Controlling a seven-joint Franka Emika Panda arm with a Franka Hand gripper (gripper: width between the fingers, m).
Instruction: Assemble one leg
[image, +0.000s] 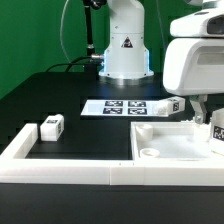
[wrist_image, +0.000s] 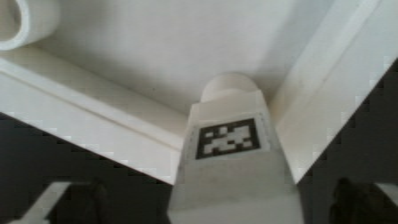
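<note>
A white leg (wrist_image: 231, 150) with a black-and-white tag stands between my fingers, its far end over a corner of the large white panel (wrist_image: 160, 50). My gripper (wrist_image: 214, 205) is open: the dark fingers (wrist_image: 68, 205) stand on either side of the leg with a dark gap on each side. In the exterior view the gripper (image: 205, 112) is at the right, just above this leg (image: 216, 132) on the panel (image: 165, 140). Another leg (image: 52, 125) lies at the left. A third leg (image: 175, 103) sits by the marker board.
The marker board (image: 125, 107) lies at the table's middle, in front of the robot base (image: 125, 50). A low white wall (image: 60, 168) runs along the front and up the left side. A round hole (wrist_image: 15, 25) shows in the panel.
</note>
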